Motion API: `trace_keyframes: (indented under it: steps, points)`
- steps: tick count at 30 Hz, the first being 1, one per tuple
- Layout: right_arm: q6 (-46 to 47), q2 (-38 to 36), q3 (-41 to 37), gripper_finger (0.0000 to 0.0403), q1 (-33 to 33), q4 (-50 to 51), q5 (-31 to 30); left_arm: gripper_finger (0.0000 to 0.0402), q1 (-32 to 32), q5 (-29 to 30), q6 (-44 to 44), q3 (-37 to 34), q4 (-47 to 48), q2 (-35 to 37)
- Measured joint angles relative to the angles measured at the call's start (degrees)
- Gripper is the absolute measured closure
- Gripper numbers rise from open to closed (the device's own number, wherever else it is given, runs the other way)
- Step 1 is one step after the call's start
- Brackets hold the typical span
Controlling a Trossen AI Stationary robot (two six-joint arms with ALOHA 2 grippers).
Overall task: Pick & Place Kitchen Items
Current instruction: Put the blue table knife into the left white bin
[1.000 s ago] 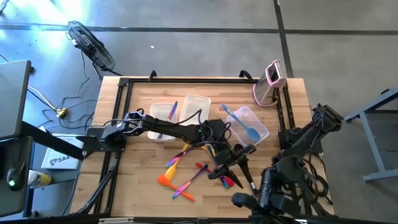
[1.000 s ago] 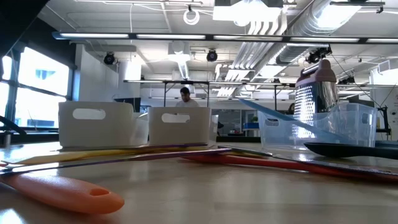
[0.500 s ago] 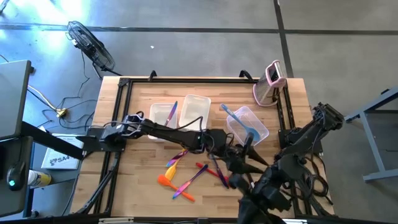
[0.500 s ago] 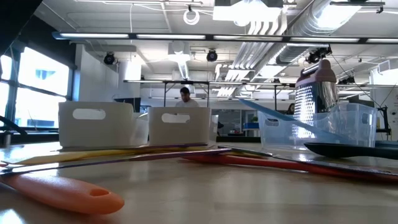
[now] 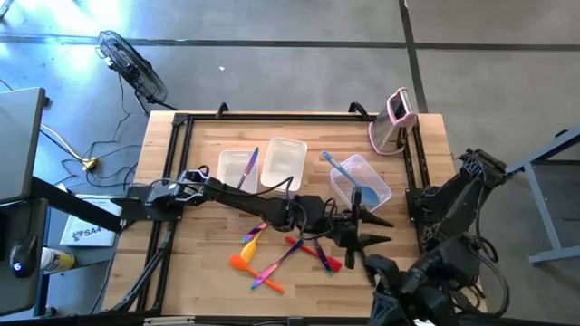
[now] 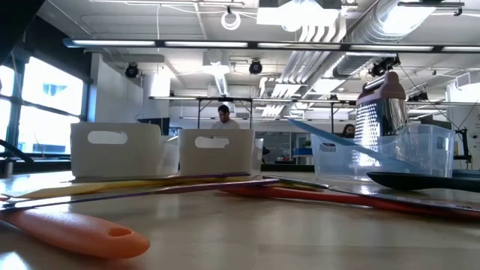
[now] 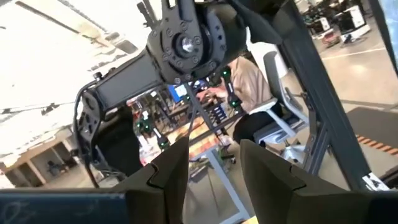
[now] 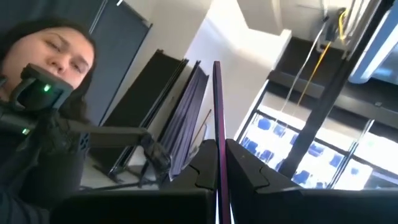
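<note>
Okay, so going left to right, with the middle of the table [image 5: 204,136] as the clock's centre. The left arm comes in from 9 o'clock and reaches across. At 11 o'clock a purple spatula [image 5: 251,163] sits in a white tub [image 5: 232,179], and a second tub [image 5: 286,154] is just beside it at 12.

Down at 6 o'clock the loose utensils [image 5: 272,254] lie in a heap: orange, yellow, red and purple handles crossing each other.

The left gripper [image 5: 373,230] is at about 4 o'clock, just past the heap. Its fingers are partway apart and I can't see anything between them.

At 2 o'clock a light blue spoon [image 5: 360,184] lies in a third tub [image 5: 385,195].

The right arm is folded off the 4 o'clock corner. The right gripper [image 8: 217,148] is pinched closed on a thin purple thing [image 8: 216,93]; can't tell what it is.
</note>
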State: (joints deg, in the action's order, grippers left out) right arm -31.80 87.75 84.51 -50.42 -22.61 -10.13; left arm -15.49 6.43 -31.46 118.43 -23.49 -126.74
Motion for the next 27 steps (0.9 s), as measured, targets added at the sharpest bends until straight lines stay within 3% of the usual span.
trace_keyframes:
  steps: [13, 22, 27]
  points:
    - [-3.1, -1.6, 0.0, 0.0398, -1.0, -2.3, -3.6, 0.0261, -0.7, 1.9, 3.5, 0.0, -0.4, 0.0]
    - [-3.2, -1.7, 0.0, 0.0398, -1.0, -2.7, -13.0, 0.0261, -1.0, 0.2, 1.7, 0.0, 1.0, 0.0]
    - [-1.5, -2.3, 0.0, 0.0398, -1.7, -2.3, -14.8, 0.0275, -2.0, 0.8, -1.5, 0.0, 1.0, 0.0]
